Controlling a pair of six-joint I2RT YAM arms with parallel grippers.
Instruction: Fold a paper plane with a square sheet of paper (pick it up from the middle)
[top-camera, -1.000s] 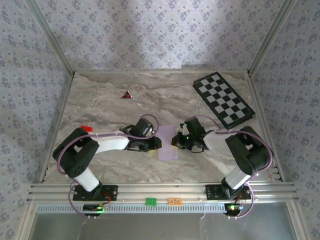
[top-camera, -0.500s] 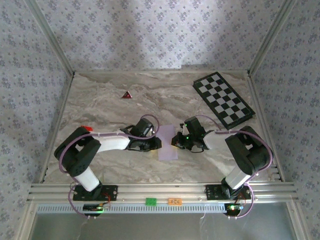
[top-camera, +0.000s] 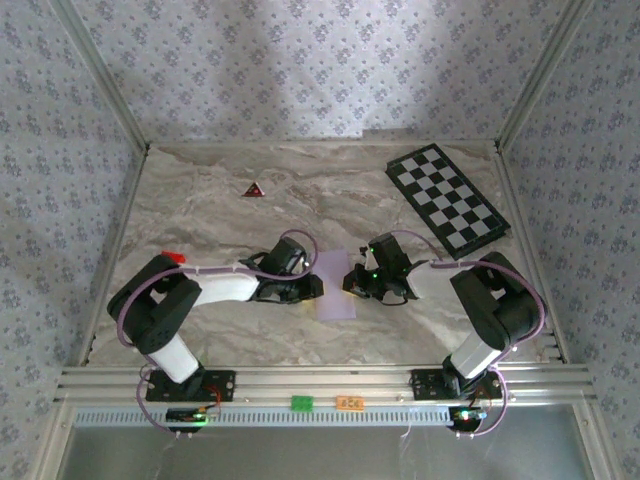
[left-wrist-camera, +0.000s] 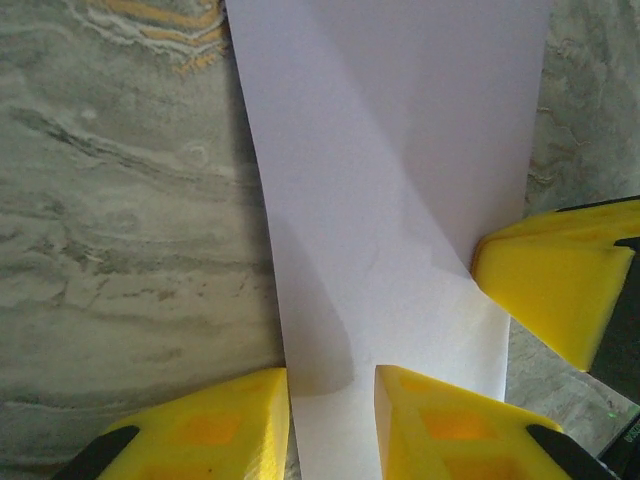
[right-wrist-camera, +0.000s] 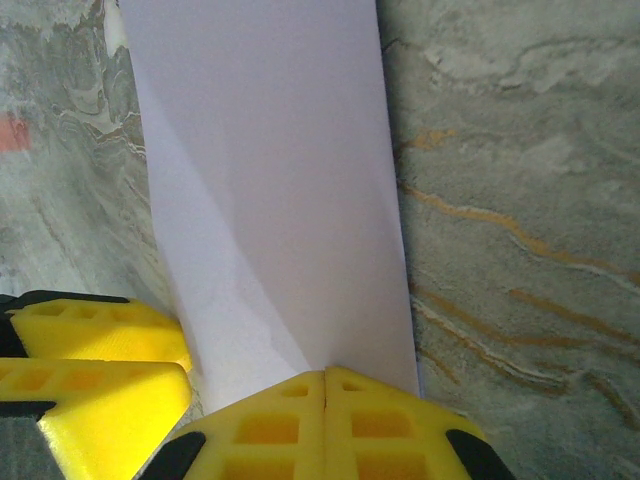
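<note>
Worktop (top-camera: 200, 200): marbled grey slab with 4 things on it.
Board (top-camera: 447, 200): black-and-white checkered, flat at the far right, well apart from my pincers.
Paper (top-camera: 335, 297): pale lilac, folded to a narrow upright strip with a slanting shadow across it. It lies on the worktop's near middle, between my 2 pincers.
Left pincer (left-wrist-camera: 332, 385): part shut. My 2 yellow fingers stand a little apart astride the paper's left edge, with a shadow under that edge.
Right pincer (right-wrist-camera: 325, 375): clenched, its 2 fingers touching. The tips sit on the paper's right edge, and I cannot tell whether any paper is nipped between them.
Triangle (top-camera: 253, 189): small, dark red, at the far left of centre, well apart from the paper.
</note>
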